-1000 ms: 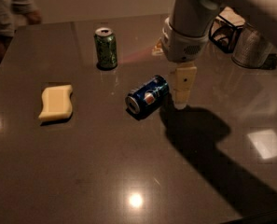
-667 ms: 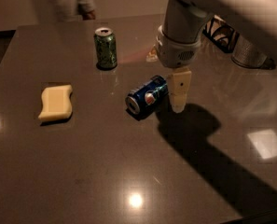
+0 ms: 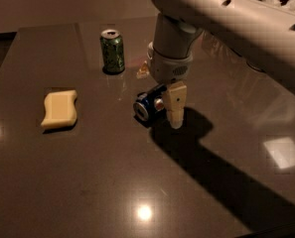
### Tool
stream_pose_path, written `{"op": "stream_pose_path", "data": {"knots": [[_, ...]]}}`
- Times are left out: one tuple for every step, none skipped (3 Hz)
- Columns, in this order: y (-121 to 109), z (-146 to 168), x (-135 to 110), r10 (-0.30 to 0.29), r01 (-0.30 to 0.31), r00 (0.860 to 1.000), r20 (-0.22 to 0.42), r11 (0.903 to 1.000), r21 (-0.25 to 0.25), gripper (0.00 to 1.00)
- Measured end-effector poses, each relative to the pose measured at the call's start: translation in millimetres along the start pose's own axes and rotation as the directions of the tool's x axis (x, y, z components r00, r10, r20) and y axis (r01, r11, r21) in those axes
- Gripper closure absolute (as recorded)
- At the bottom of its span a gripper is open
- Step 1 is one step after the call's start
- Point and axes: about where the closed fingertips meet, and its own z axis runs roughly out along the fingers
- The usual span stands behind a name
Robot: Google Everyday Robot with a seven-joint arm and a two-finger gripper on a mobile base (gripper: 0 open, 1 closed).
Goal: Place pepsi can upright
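Observation:
The pepsi can (image 3: 147, 105), dark blue with silver ends, lies on its side near the middle of the dark glossy table (image 3: 97, 182). Its near silver end faces the lower left. My gripper (image 3: 173, 111) hangs straight down from the big white arm (image 3: 221, 19) and sits right at the can's far end, covering that part of it. The gripper's tip is close to the table top. The can's logo is partly hidden.
A green can (image 3: 112, 51) stands upright at the back, left of the arm. A yellow sponge (image 3: 60, 108) lies flat on the left. A small pale object (image 3: 143, 72) lies behind the arm. The arm's shadow runs to the lower right.
My gripper has moved left and down onto the far end of the pepsi can, now covering more of it. The can still lies on its side.

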Motion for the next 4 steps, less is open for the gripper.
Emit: {"op": "stream_pose_path", "data": {"knots": [[-2, 9, -10, -0.041, 0.041, 0.999, -0.005, 0.998, -0.048, 0.16], [1, 13, -12, -0.049, 0.048, 0.999, -0.015, 0.9951, -0.087, 0.39], [2, 8, -9, 0.026, -0.028, 0.999, -0.025, 0.9953, -0.092, 0.62], [4, -22, -3, 0.174, -0.171, 0.983, 0.063, 0.9839, -0.05, 0.86]]}}
